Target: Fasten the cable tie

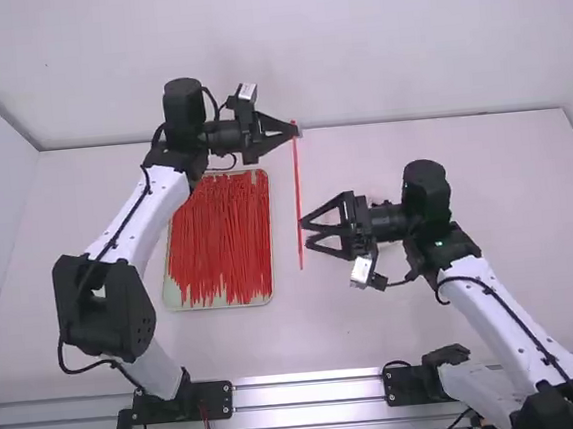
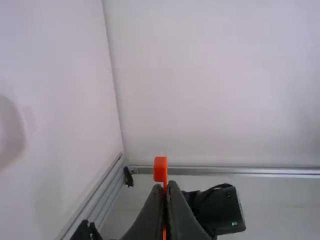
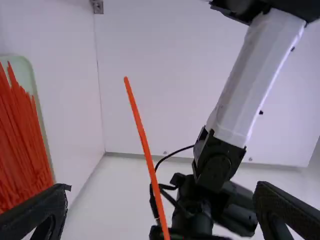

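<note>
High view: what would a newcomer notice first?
The single red cable tie, pinched near its head by the left end effector, runs down the picture at mid-table. The right end effector sits open beside its free end; a heap of red ties lies to its left.

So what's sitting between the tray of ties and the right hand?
The single red cable tie held in the left hand, seen in the high view: it runs between the tray and the open right hand.
</note>
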Motion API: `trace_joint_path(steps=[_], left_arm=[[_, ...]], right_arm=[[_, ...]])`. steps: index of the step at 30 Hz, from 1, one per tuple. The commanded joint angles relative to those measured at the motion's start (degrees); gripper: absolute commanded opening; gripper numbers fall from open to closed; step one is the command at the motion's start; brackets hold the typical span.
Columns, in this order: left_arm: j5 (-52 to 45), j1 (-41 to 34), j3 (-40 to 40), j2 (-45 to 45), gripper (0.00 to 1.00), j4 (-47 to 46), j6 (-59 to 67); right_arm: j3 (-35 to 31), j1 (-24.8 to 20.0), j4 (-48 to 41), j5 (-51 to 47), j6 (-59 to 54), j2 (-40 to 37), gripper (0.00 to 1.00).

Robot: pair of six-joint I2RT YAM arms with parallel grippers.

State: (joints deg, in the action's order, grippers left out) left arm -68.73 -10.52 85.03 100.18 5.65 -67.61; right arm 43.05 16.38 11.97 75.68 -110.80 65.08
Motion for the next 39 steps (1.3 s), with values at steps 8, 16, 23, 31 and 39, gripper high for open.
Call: trace_joint_path(steps=[8,16,23,31,39], left_arm=[[0.87,-0.72,1.16,-0.52,0.02,0.83,-0.48],[0.7,-0.74,1.16,-0.52,0.02,0.83,0.13],[0.87,-0.74,1.16,-0.52,0.02,0.52,1.33],[3.04,-0.74,1.16,-0.52,0.02,0.68,-0.31],[2.78,-0.79,1.14,-0.52,0.02,0.59,-0.09]], right_arm=[[1.9,1.33,1.27,-4.37,-3.5,0.17,0.89],[1.92,-2.95,1.16,3.5,-3.45,0.2,0.59],[1.92,-4.24,1.09,5.68,-3.48,0.2,0.55],[1.92,-4.02,0.98,4.92,-3.45,0.2,0.52],[1.92,-2.54,1.25,2.78,-3.45,0.2,0.47]])
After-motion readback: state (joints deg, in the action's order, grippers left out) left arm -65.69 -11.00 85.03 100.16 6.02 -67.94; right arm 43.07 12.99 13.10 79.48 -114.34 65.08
